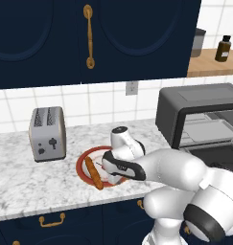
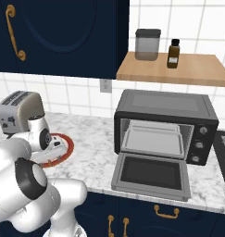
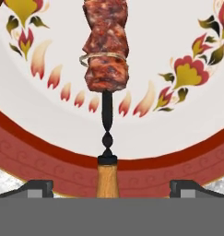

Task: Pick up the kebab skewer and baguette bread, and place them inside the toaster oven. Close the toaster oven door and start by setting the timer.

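In the hand view the kebab skewer (image 3: 106,50) lies on a white, flower-patterned plate (image 3: 178,120) with a red rim. Its wooden handle (image 3: 107,179) points toward me and sits between my two fingertips (image 3: 39,188). My gripper (image 3: 109,189) is open, just above the plate, and holds nothing. The baguette bread (image 1: 94,173) lies on the left part of the same plate (image 1: 83,160), beside my hand. To the right, the toaster oven (image 2: 165,122) stands with the toaster oven door (image 2: 151,175) dropped flat open. A grey tray (image 2: 153,139) shows inside.
A silver two-slot toaster (image 1: 47,133) stands left of the plate on the marble counter (image 1: 31,186). A wooden shelf (image 2: 171,69) above the oven carries a jar (image 2: 147,44) and a dark bottle (image 2: 173,53). Dark blue cabinets hang overhead.
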{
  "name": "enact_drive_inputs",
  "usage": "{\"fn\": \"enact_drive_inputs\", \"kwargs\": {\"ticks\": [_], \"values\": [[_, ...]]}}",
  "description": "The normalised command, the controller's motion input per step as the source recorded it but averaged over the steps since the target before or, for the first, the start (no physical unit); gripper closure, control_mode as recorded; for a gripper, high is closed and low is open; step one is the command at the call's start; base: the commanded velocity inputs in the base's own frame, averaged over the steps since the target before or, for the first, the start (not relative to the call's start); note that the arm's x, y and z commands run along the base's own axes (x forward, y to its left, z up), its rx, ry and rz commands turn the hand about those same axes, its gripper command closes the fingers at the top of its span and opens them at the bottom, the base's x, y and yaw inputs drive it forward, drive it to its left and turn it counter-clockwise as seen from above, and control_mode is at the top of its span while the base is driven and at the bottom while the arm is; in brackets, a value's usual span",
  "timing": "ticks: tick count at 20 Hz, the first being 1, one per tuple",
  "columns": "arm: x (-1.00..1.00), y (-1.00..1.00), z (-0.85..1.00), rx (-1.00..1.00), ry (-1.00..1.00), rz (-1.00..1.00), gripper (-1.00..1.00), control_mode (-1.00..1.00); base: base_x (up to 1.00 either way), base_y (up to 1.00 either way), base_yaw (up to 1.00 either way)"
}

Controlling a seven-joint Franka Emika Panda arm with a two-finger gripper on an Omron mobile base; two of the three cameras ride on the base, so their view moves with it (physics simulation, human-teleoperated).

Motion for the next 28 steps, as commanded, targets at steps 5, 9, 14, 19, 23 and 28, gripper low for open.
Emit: {"fn": "enact_drive_inputs", "kwargs": {"ticks": [5, 9, 14, 19, 23, 28], "values": [[0.02, 0.10, -0.05, 0.00, 0.00, 0.00, 1.00, -1.00, 0.00, 0.00, 0.00], [0.00, 0.01, -0.06, 0.00, 0.03, 0.00, 1.00, -1.00, 0.00, 0.00, 0.00], [0.00, 0.00, 0.02, 0.00, 0.04, 0.00, 1.00, -1.00, 0.00, 0.00, 0.00], [-0.14, -0.14, 0.54, 0.00, 0.00, 0.00, 1.00, -1.00, 0.00, 0.00, 0.00], [-0.47, -0.60, 0.71, 0.00, -0.03, -0.01, 1.00, -1.00, 0.00, 0.00, 0.00], [-0.31, -0.92, 0.56, 0.00, 0.00, -0.11, 1.00, -1.00, 0.00, 0.00, 0.00]]}}
